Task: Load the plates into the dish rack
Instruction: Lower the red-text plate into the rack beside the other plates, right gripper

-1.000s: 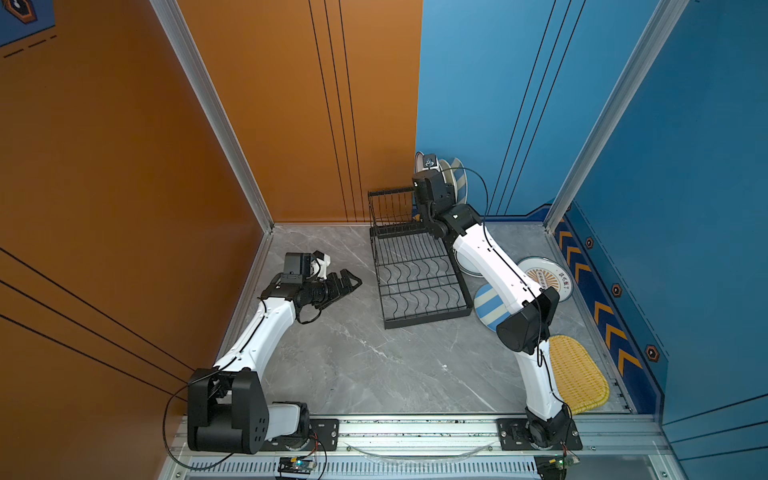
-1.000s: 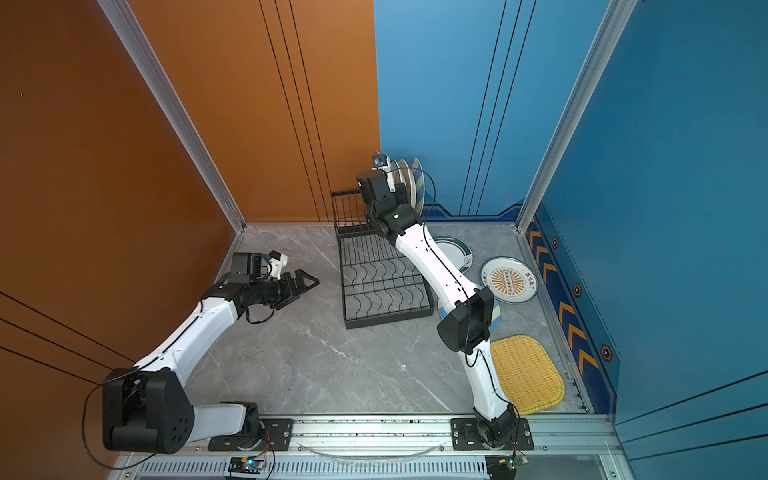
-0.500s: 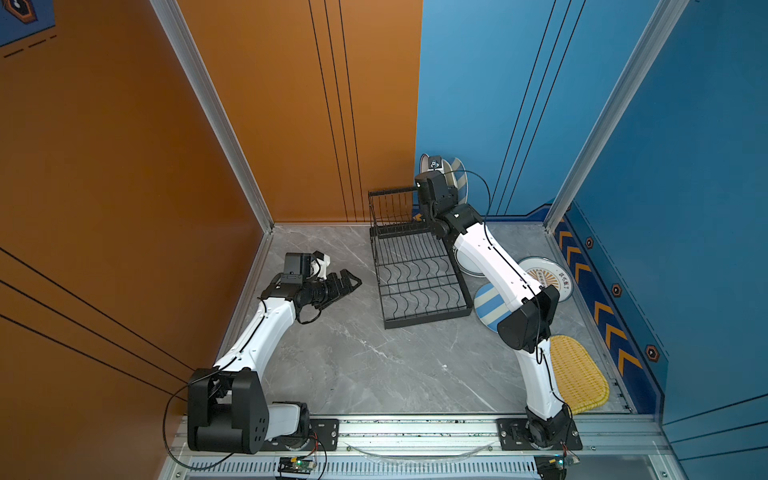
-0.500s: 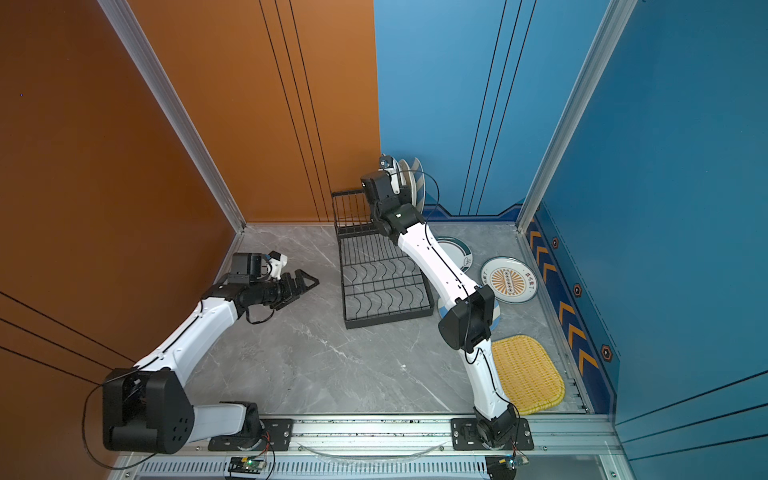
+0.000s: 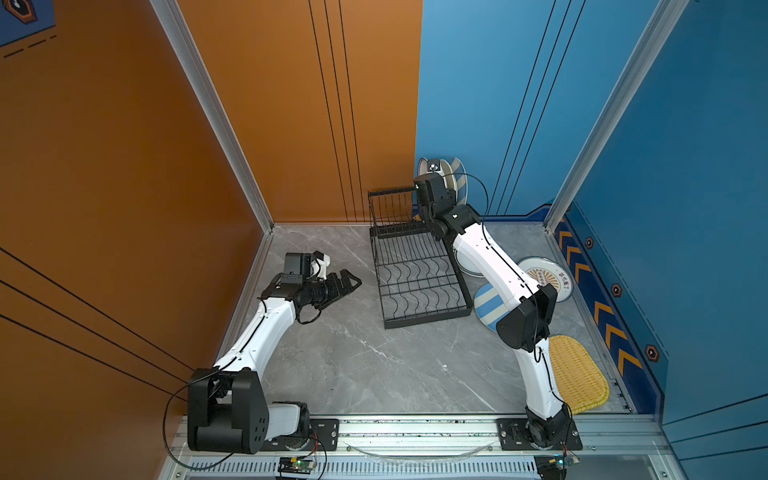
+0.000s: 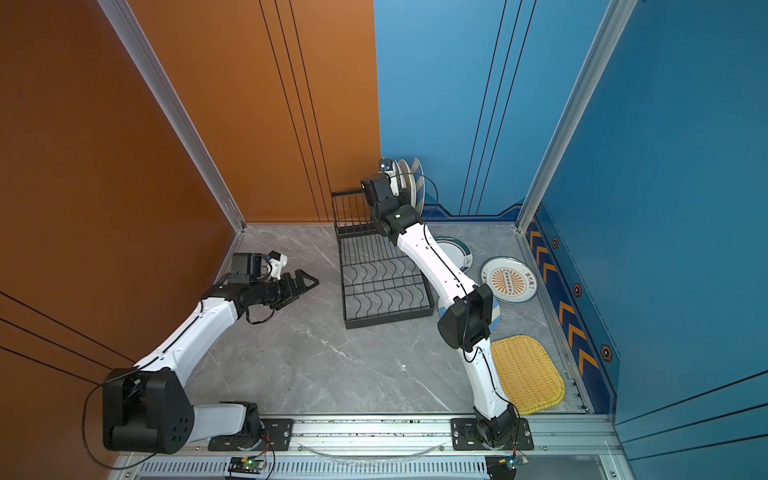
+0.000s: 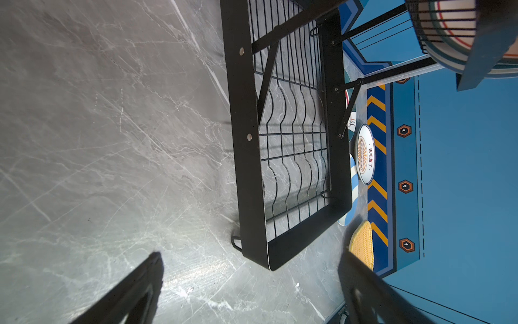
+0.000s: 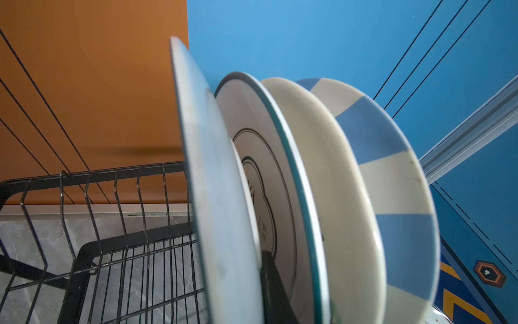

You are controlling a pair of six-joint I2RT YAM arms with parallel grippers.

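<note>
racked upright: three plates (image 8: 361, 174) | right gripper (image 5: 433, 170) clamps fourth plate (image 8: 213, 196) at dish rack (image 5: 428, 316) | left gripper (image 5: 351, 279) spread, empty | waiting beside rack: four plates (image 6: 509, 282)

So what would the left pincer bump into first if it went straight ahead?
Probably the dish rack: the open left pincer aims at the side rail of its flat tier, and nothing shows in between, though depth is unclear.

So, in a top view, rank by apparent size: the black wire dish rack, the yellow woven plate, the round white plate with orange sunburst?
1. black wire dish rack
2. yellow woven plate
3. round white plate with orange sunburst
The woven plate lies nearer, so that gap is unsure.
</note>
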